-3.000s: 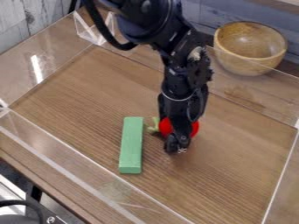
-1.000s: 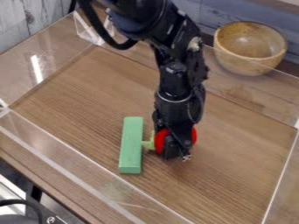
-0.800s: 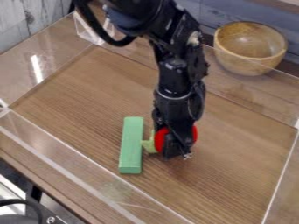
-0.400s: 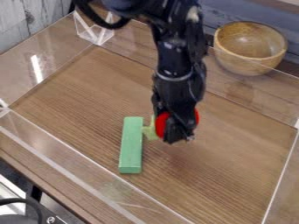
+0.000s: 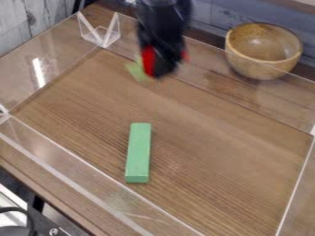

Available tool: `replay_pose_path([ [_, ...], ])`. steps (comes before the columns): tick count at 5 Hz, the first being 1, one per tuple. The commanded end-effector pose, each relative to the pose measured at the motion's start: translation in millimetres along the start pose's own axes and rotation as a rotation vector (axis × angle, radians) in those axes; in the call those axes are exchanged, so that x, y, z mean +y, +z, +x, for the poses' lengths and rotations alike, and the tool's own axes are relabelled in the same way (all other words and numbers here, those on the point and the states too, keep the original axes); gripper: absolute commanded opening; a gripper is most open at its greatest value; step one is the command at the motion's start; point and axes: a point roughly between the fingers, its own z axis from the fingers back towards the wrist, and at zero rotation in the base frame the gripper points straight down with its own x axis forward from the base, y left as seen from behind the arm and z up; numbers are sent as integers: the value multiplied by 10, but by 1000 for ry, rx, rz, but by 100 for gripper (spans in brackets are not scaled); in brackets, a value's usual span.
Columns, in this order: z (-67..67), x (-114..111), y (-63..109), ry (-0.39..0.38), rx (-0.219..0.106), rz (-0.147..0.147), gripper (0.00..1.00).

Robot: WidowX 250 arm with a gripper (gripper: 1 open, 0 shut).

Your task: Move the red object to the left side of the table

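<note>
The single camera view looks down across the wood-grain surface (image 5: 234, 138), which is edged by low clear acrylic walls; the dark claw (image 5: 157, 63), blurred and pointing straight down, hangs in the air above the far part of the surface, a little left of the middle of the far edge; its jaws are closed narrow on the red object (image 5: 151, 62), a small bright-red shape seen between the dark fingers and clear of the wood below; a smear of green (image 5: 138, 71) shows just at the object's lower left, too blurred to make out; the long flat green block (image 5: 139, 152) lies flat on the surface toward the near edge, roughly midway between left and right edges, its long side running near to far, well apart from the claw; a round wooden bowl (image 5: 262, 50) stands beyond the far right corner.
</note>
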Motion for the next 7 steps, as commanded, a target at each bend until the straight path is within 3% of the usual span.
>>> replay_pose_path([
  [1, -105, 497, 91, 40, -23, 52, 0],
  [2, -297, 874, -4, 59, -18, 67, 0],
  [3, -319, 1051, -97, 80, -19, 80, 0],
  [6, -94, 1172, -482, 108, -36, 78, 0],
  [7, -171, 1227, -605, 117, -29, 70, 0],
])
